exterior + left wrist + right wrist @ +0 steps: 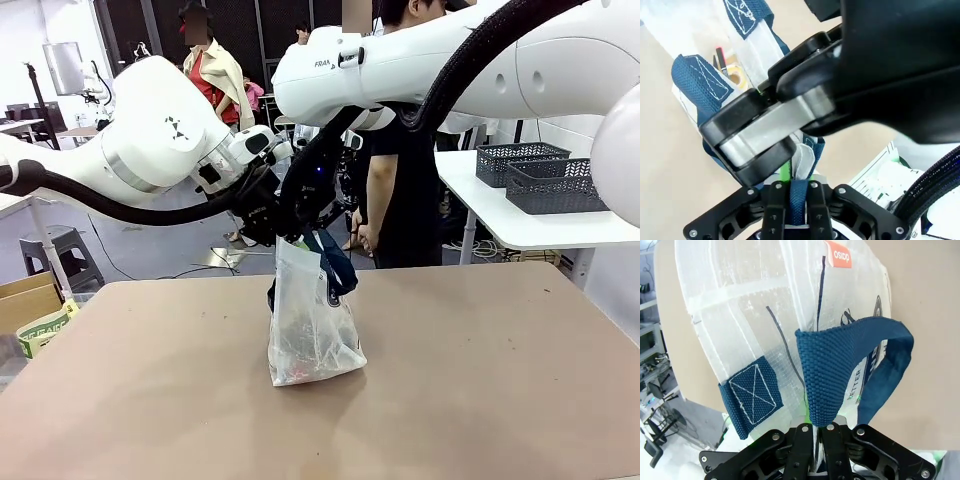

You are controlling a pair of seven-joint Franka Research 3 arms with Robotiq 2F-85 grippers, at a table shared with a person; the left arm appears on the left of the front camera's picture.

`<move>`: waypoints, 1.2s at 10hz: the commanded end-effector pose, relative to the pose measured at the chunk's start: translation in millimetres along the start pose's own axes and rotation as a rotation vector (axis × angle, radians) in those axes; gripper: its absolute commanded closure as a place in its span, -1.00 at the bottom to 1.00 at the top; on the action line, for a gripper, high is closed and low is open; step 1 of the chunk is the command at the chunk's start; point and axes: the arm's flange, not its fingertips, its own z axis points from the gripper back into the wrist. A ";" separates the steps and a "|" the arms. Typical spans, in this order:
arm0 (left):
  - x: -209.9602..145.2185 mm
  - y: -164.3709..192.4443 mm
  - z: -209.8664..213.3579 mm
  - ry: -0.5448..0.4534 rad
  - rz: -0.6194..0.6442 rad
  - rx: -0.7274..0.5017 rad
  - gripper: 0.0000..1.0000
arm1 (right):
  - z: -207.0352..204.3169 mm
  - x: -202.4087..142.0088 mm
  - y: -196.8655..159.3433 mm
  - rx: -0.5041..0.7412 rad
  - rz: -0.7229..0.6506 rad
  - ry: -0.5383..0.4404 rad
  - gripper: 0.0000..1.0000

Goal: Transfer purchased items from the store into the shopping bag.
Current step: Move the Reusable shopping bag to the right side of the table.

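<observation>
I have the bag [312, 335] standing mid-worktop [480, 380], items [300, 365] dim inside. Left end effector [792, 200] and right end effector [814, 432] each clamp a blue handle [840, 365]. Next I'd judge: right lets go, left keeps hold.

Two dark lattice baskets [535, 175] on a white side table [520, 225] — cardboard box [25, 300] and grey stool [60, 250] at left.

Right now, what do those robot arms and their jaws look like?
Both arms are glossy white, rounded shells with thick black ribbed cables running alongside. One arm carries small dark lettering. The grippers are black metal linkages with silver bolts and green pads.
</observation>
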 end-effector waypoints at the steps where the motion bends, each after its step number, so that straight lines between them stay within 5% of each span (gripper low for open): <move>1: -2.4 -5.4 4.8 0.009 0.015 0.031 1.00 | 0.8 2.4 3.2 0.042 -0.003 0.016 1.00; 6: -5.7 -8.0 5.3 0.016 -0.008 0.027 1.00 | 2.5 2.6 0.4 0.062 0.016 0.008 1.00; 7: -6.9 -8.8 5.1 0.012 -0.025 0.035 1.00 | 3.5 2.9 -1.7 0.094 0.035 0.016 0.86; 12: -0.5 -1.3 1.5 0.001 -0.008 0.015 1.00 | 15.2 4.2 -32.1 0.151 0.003 0.001 -1.00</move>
